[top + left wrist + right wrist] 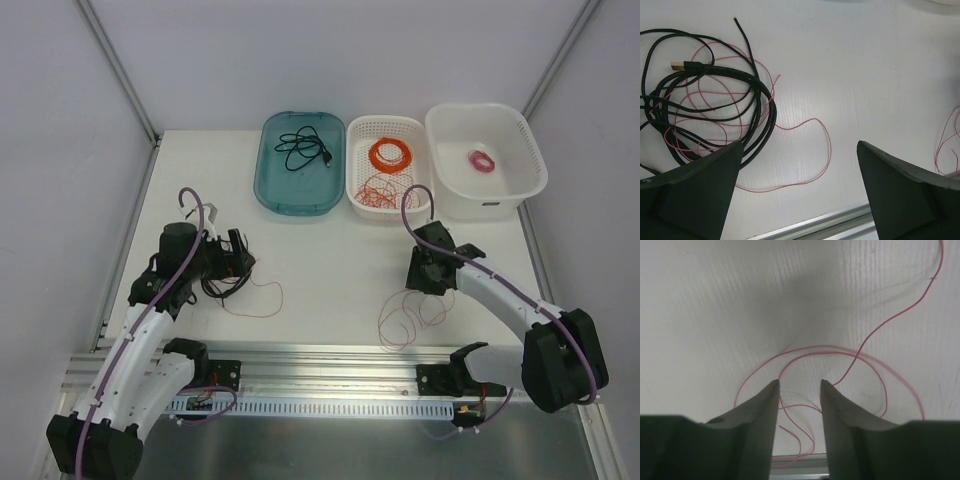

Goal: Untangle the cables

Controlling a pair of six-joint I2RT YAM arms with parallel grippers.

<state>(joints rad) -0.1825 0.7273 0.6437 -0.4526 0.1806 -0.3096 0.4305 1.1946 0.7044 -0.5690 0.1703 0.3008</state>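
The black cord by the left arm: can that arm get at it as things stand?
Probably yes. The left gripper is open, and the black cord lies uncovered right beside it. Only a pinkish-red wire threads through the cord's loops, so it may come along.

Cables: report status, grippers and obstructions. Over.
Left gripper open above black cord, red wire tangled through it. Right gripper slightly open, straddling pinkish wire loops. Bins at far edge, not obstructing.

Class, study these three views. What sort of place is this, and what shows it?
Most likely a robotics lab test cell: a white table walled by plain panels, a left arm and right arm bolted at its near edge, and a row of bins: teal tray, white basket, white tub.
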